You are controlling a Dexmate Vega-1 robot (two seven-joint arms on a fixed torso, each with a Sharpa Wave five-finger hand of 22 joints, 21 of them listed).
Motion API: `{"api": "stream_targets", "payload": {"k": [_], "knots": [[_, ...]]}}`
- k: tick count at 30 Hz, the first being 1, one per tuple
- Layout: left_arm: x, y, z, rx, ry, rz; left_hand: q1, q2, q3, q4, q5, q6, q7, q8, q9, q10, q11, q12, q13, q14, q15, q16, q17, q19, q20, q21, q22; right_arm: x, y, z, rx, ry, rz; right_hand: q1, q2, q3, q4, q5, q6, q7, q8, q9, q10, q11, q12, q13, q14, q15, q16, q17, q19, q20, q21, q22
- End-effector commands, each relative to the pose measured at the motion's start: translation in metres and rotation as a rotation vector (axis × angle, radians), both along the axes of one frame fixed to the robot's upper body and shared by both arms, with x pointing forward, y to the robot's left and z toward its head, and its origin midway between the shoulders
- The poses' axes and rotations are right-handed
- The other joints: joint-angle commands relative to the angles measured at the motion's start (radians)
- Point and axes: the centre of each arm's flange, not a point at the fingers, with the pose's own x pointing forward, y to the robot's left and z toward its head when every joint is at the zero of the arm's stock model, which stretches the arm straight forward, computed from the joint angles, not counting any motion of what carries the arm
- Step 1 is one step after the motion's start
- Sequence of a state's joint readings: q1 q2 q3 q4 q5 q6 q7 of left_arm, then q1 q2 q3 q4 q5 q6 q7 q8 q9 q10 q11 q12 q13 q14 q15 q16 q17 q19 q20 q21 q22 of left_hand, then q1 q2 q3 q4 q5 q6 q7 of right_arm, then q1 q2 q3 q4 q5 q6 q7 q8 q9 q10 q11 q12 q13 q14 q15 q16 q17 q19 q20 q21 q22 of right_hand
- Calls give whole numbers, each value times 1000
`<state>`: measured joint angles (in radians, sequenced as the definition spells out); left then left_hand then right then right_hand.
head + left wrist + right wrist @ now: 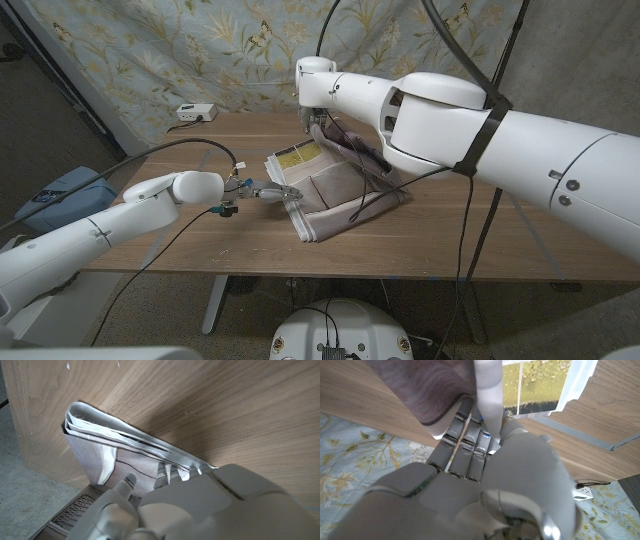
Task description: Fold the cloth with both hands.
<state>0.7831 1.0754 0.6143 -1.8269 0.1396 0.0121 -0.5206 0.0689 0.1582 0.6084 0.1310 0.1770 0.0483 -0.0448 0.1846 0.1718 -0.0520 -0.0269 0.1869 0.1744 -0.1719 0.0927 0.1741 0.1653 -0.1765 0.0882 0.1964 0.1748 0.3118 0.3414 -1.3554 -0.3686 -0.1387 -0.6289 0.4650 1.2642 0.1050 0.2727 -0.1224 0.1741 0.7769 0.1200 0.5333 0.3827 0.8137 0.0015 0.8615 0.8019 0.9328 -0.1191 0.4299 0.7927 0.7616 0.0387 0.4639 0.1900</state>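
My right hand (470,455) closest to the lens, fingers (465,435) closed on a lifted edge of the cloth (335,180), my left hand (262,190) open at the cloth's near left edge, cloth part-folded at mid table (180,245), white device (195,113) at far left corner

Left robot hand (268,191) low, fingers extended and open; right robot hand (309,129) raised, fingers closed and gripping.
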Motion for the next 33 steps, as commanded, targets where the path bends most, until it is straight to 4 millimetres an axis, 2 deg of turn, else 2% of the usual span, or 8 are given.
{"api": "stream_targets", "payload": {"k": [1, 4, 6, 11, 22, 28, 33], "knots": [[-1, -2, 2, 7, -15, -7, 11, -3, 11, -2, -1, 11, -4, 0, 4, 1, -7, 9, 4, -13, -6, 5, 6, -73, 3, 6, 5, -21, 19, 7, -15, 37, -19, -63, -24, -23, 17, -3, -15, 11, -13, -3, -12, 23, -16, -14, 0, 19, -16, -15, 0, 23, 2, 0], [-2, -4, 2, 9, -19, -7, 12, -3, 13, -3, -1, 14, -5, 1, 4, 1, -8, 9, 4, -12, -7, 5, 6, -73, 3, 6, 5, -25, 25, 10, -24, 33, -7, -85, -34, -31, 22, -1, -18, 20, -21, -7, -24, 33, -20, -12, -2, 26, -27, -24, 0, 30, 1, -1], [-3, -4, 1, 7, -16, -13, 12, -3, 13, -3, -1, 15, -4, 1, 4, 2, -9, 9, 4, -12, -7, 5, 6, -73, 2, 6, 5, -26, 28, 11, -19, 35, 7, -126, -49, -48, 38, 0, -18, 28, -26, -9, -22, 40, -25, -20, 2, 35, -34, -31, 4, 36, 1, -3], [-3, -4, 1, 10, -16, -10, 13, -4, 15, -4, -2, 16, -5, 1, 4, 2, -10, 9, 4, -12, -8, 5, 6, -73, 1, 6, 5, -29, 36, 15, -21, 17, 41, -169, -56, -60, 55, 8, -15, 30, -34, -11, -15, 48, -29, -28, 5, 38, -48, -45, 4, 41, -3, -4], [-4, -5, -1, 7, -16, -14, 15, -5, 18, -7, -2, 17, -7, 0, 4, 2, -11, 9, 4, -11, -9, 5, 5, -73, 0, 6, 5, -32, 57, 22, -15, -53, 154, -177, -49, -53, 51, 16, -11, 32, -41, -9, -14, 47, -35, -37, 12, 40, -58, -55, 1, 44, -9, -6], [-6, -5, -2, 8, -16, -19, 17, -6, 20, -8, -2, 16, -9, -1, 4, 2, -12, 8, 4, -11, -10, 5, 5, -72, 0, 6, 5, -30, 50, 23, -18, -49, 125, -194, -44, -50, 52, 18, -27, 30, -58, -8, -37, 60, -68, -74, -27, 58, -88, -68, -23, 45, -24, -6], [-8, -7, 1, -4, -19, -22, 18, -7, 21, -10, -2, 16, -10, -1, 4, 2, -12, 8, 4, -10, -10, 5, 5, -71, -1, 6, 5, -25, 33, 22, -10, -24, 58, -209, -34, -45, 54, 18, -38, 26, -71, -9, -56, 70, -96, -105, -52, 69, -114, -85, -43, 46, -36, -5]]}}
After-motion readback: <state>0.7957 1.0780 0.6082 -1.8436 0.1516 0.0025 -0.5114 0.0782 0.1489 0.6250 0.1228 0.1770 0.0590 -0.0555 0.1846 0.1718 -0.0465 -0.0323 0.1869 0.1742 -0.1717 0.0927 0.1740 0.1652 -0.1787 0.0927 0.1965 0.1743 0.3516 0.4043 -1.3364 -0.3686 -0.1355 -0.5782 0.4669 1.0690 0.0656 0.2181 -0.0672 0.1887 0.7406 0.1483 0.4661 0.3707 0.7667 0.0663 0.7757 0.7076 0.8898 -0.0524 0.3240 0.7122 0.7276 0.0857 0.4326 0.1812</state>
